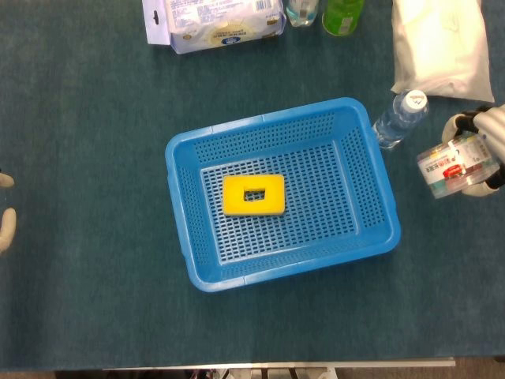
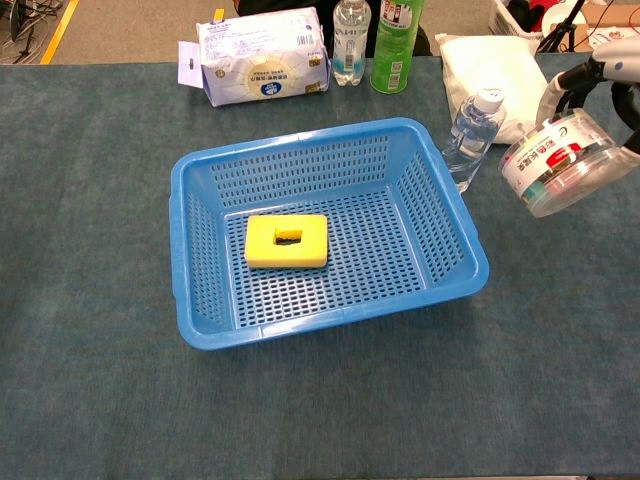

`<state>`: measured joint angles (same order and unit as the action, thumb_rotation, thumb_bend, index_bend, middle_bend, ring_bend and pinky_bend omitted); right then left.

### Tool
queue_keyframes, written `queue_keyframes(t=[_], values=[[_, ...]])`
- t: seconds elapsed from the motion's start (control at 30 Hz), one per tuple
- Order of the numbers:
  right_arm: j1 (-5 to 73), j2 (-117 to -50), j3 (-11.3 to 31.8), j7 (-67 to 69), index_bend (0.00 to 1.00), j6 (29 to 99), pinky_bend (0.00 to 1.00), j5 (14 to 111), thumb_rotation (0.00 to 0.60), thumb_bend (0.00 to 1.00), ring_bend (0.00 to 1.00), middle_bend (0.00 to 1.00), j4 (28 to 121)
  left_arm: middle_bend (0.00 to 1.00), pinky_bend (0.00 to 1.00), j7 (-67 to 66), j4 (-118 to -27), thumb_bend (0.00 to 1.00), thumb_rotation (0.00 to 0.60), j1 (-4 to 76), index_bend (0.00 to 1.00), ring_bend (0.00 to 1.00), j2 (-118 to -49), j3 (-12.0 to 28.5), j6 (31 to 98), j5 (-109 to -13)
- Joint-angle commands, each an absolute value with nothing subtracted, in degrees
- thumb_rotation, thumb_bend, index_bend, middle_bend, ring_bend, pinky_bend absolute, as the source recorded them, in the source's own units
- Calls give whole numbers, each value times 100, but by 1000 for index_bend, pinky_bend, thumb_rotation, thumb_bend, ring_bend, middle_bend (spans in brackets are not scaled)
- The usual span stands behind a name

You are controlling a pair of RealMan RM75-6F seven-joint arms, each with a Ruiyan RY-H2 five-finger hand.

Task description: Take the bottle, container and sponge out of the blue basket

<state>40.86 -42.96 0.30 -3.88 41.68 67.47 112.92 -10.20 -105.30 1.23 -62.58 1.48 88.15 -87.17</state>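
Note:
My right hand [image 1: 488,142] [image 2: 612,85] grips a clear plastic container [image 1: 458,164] [image 2: 561,165] with a red-and-white label, held in the air to the right of the blue basket [image 1: 371,233] [image 2: 200,330]. A yellow sponge [image 1: 252,195] [image 2: 287,241] lies flat on the basket floor, left of its middle. A clear water bottle [image 1: 399,117] [image 2: 468,135] stands on the table just outside the basket's far right corner. Only the fingertips of my left hand [image 1: 6,217] show, at the left edge of the head view, apart and holding nothing.
At the table's far edge lie a pack of wipes [image 1: 213,22] [image 2: 260,54], a small clear bottle [image 2: 351,40] and a green bottle [image 2: 395,35]. A white bag [image 1: 442,47] [image 2: 495,65] lies at the far right, behind the water bottle.

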Motion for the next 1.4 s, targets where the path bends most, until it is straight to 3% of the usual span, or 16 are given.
queue_keyframes(t=[0.03, 0.27, 0.47, 0.67, 1.07, 1.4], values=[[4032, -4740, -83, -735, 612, 4137, 648, 6687, 600, 284, 498, 500, 10960, 291, 166, -998, -10531, 392, 600, 119, 373, 169, -6239, 129, 8822, -8751], [4014, -5429, -107, -1012, 584, 4143, 609, 6537, 600, 276, 445, 461, 10365, 291, 166, -1006, -10542, 392, 600, 70, 373, 169, -6209, 108, 8885, -8742], [4030, -5587, -110, -1003, 350, 4029, 500, 6604, 600, 222, 309, 335, 10159, 291, 166, -1042, -10565, 392, 600, 48, 373, 169, -6196, 116, 8920, -8711], [4041, -5532, -89, -966, 194, 3978, 413, 6715, 600, 200, 193, 233, 10179, 291, 166, -1074, -10569, 393, 600, 50, 373, 169, -6213, 119, 8913, -8698], [3999, -5038, 50, -314, 159, 3853, 383, 7104, 600, 195, 179, 219, 10682, 291, 166, -1147, -10602, 393, 600, 127, 373, 169, -6185, 165, 8839, -8684], [3724, -4249, 433, 1245, 159, 4397, 384, 8090, 600, 190, 180, 253, 11216, 291, 166, -1006, -10851, 393, 600, 357, 373, 169, -5920, 173, 8532, -8824]])
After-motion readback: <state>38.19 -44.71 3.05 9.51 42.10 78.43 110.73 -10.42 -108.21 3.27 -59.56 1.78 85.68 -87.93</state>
